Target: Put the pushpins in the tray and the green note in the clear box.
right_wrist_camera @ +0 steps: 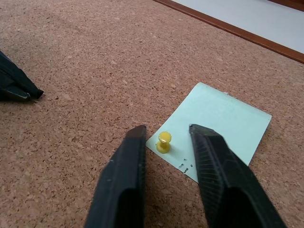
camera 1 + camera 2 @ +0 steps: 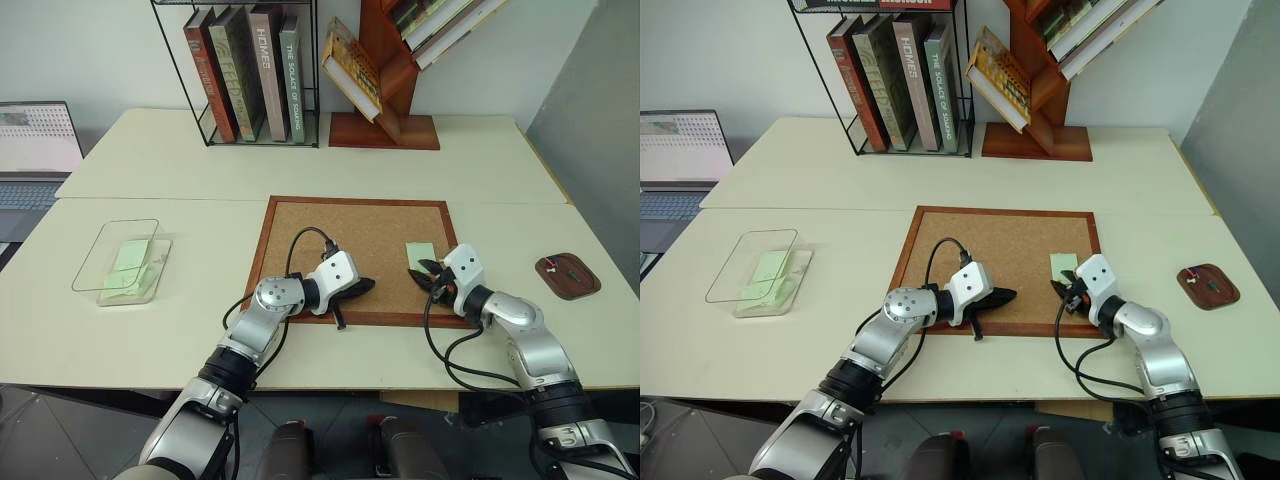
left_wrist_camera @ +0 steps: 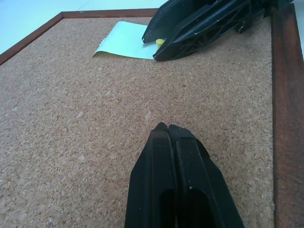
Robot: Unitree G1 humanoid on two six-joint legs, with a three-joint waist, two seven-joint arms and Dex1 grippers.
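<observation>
A pale green note point(image 1: 218, 126) lies on the right part of the cork board point(image 2: 340, 235), held down by a yellow pushpin point(image 1: 164, 141) at its near corner. My right gripper point(image 1: 166, 130) is open, with one finger on each side of that pushpin and a gap to both. Near the board's front edge my left gripper point(image 2: 368, 287) rests shut with nothing in it. The brown oval tray point(image 2: 575, 285) sits on the table at the far right, with small red and white pushpins point(image 2: 1191, 280) in it. The clear box point(image 2: 95, 255) stands at the left with green paper inside.
A wire rack of books point(image 2: 250, 75) and a wooden book stand point(image 2: 385, 125) stand at the back of the table. A laptop point(image 2: 35, 150) is at the far left. My right gripper's black fingers point(image 3: 199, 23) also cross the left wrist view.
</observation>
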